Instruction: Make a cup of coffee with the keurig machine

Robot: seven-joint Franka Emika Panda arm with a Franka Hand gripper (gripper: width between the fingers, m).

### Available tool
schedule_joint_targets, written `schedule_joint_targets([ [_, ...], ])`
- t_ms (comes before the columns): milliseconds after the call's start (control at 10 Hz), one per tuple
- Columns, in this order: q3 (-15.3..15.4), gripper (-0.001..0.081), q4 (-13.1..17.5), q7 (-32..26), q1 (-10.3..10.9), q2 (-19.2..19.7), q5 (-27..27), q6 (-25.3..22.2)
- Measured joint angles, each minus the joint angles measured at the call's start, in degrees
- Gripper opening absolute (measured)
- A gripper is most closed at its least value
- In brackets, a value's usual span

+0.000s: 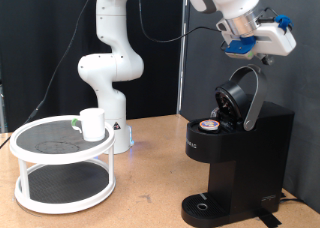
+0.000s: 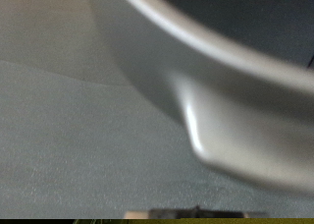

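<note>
- The keurig machine is seen at the right edge of the bench, its hinged lid raised and tilted back.
- A small coffee pod with a reddish top is seated in the open brew chamber, so loading appears done, while the lid is not yet shut.
- The claw is placed above and just beside the top of the raised lid; contact cannot be confirmed.
- The claw is clenched; its fingers are hidden in the exterior view, and only a blurred grey curved surface, probably the lid, fills the wrist view.
- The cup is found well apart from the machine, on the upper tier of a white 2-tier round rack near the bench's left edge.
- The round drip tray is seen with no cup on it.
- Risk is judged as follows: a push applied off-centre could slip off the rounded lid, and brewing with the tray bare would spill coffee onto the bench.
</note>
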Motion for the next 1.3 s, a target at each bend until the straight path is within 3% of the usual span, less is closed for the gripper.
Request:
schedule_joint_targets([
  [1300,-0.9,0.0005,-3.1,-2.3,-1.4,-2.5,0.4,-1.2],
])
